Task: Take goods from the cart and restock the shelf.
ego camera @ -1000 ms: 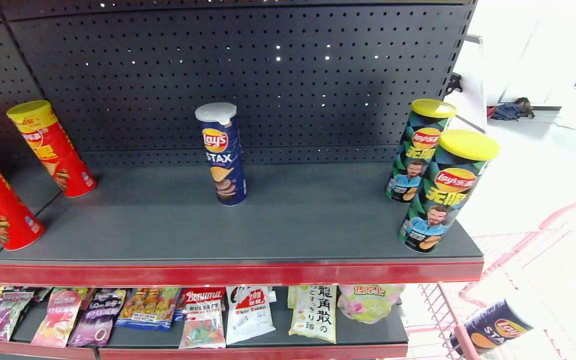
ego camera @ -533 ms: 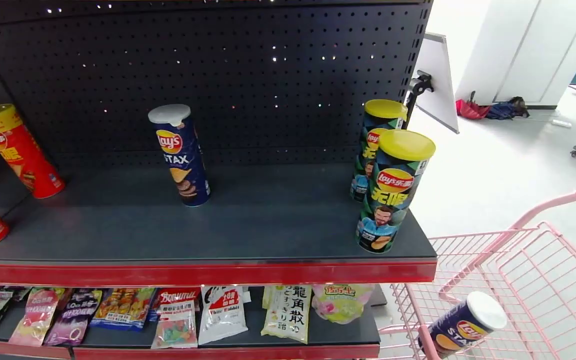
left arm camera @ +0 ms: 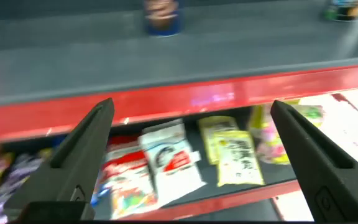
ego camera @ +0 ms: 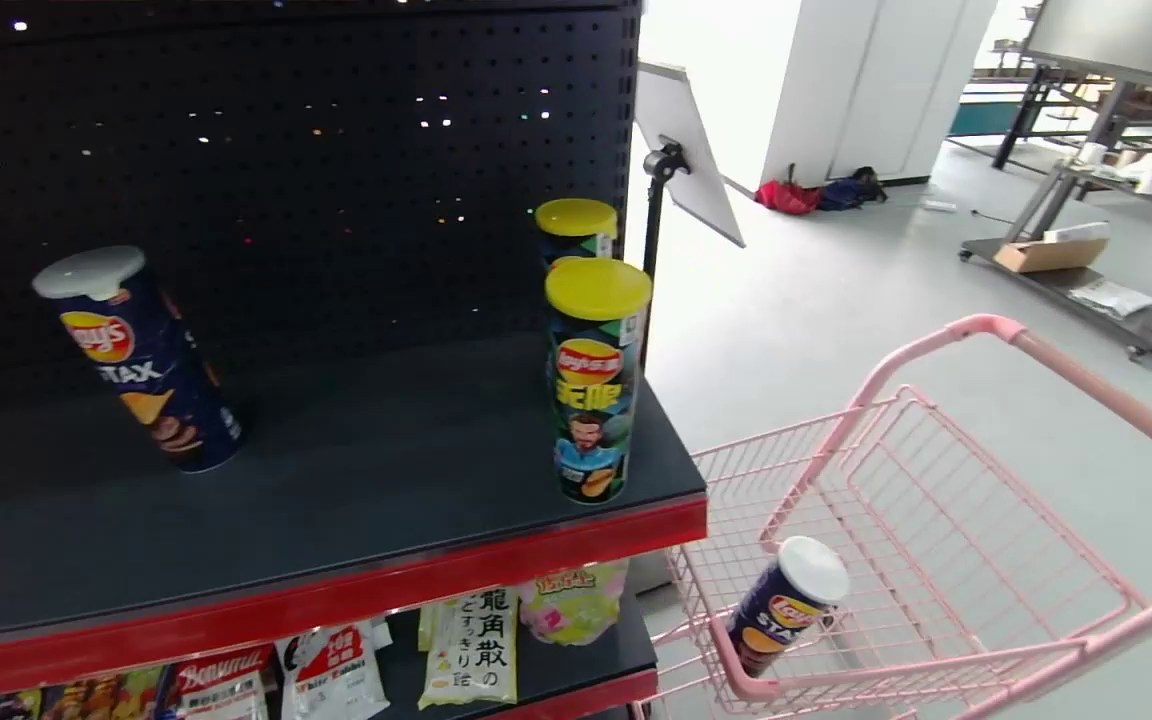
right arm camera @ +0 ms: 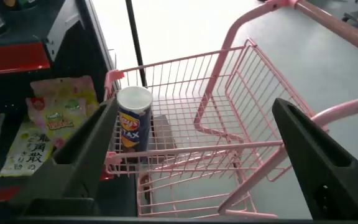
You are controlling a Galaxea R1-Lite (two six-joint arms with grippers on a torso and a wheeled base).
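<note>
Dark shelf (ego camera: 356, 500) (red front edge); grey floor (ego camera: 836, 300) to right. Pink cart (ego camera: 1086, 390) holds one blue can (ego camera: 786, 610). Left tool (left arm camera: 191, 106), right tool (right arm camera: 196, 106): both agape, empty.

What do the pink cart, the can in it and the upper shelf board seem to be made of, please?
Pink cart: thin wire grid and thicker tube, evenly coloured, likely coated metal.
Can: glossy printed tube, probably cardboard; its white lid looks like plastic.
Upper shelf board: flat, dark, matte, probably painted sheet metal, with a glossier red front strip.
</note>
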